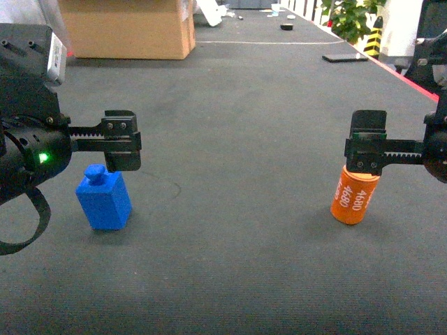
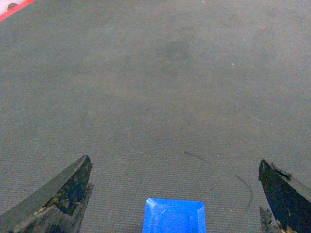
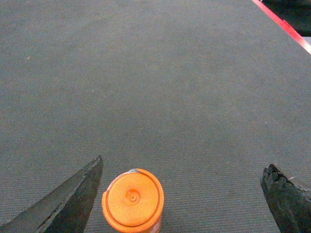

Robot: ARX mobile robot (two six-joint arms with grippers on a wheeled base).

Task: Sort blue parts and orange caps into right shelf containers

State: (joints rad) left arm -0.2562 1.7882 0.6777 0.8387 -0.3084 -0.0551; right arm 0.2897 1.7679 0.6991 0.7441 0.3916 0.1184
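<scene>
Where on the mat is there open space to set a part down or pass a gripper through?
The widest bare patch of mat lies between the blue part and the orange cap, running back toward the cardboard box. The front strip below both parts is also bare. It is crowded only at the left gripper and right gripper, each right above its part.

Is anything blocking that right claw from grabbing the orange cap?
Nothing visible. The right gripper is open above the orange cap, which sits near its left finger, with only bare carpet around it.
</scene>
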